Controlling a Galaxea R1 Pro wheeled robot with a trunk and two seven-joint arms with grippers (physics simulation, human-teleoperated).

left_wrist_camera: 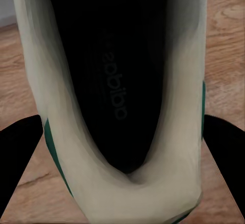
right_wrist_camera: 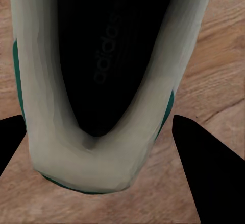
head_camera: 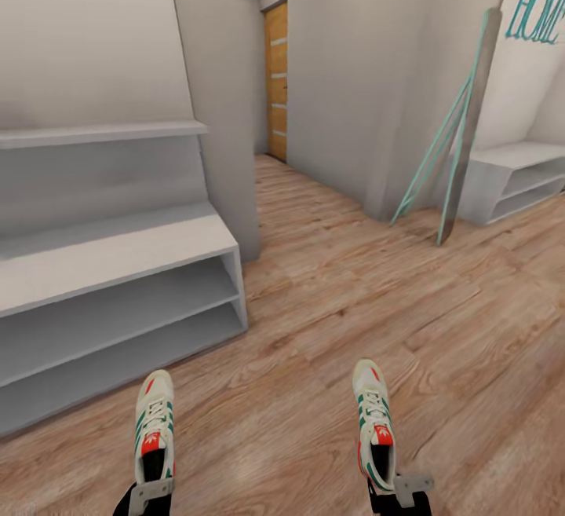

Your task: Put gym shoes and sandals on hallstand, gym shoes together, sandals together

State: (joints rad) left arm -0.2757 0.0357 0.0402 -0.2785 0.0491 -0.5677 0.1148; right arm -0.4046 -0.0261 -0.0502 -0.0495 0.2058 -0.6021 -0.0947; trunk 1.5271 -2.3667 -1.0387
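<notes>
Two cream-white gym shoes with green stripes and red tongues are lifted over the corridor floor [head_camera: 329, 296], toes pointing away from me. My left gripper [head_camera: 151, 494] is shut on the heel of the left gym shoe [head_camera: 154, 422]. My right gripper [head_camera: 400, 492] is shut on the heel of the right gym shoe [head_camera: 373, 414]. Up close, the left gripper [left_wrist_camera: 122, 132] has a black finger on each side of its shoe's heel rim [left_wrist_camera: 168, 152]. The right gripper [right_wrist_camera: 97, 127] flanks its shoe's heel [right_wrist_camera: 51, 147] the same way. The pale hallstand [head_camera: 118, 249] stands at the left, its bench top bare. The sandals are out of view.
A grey wall corner [head_camera: 227, 147] rises just right of the hallstand. A teal-and-grey frame [head_camera: 459, 131] leans on the far wall, and a plain white low bench [head_camera: 518, 178] stands beyond it. A wooden door [head_camera: 275, 80] closes the corridor's end.
</notes>
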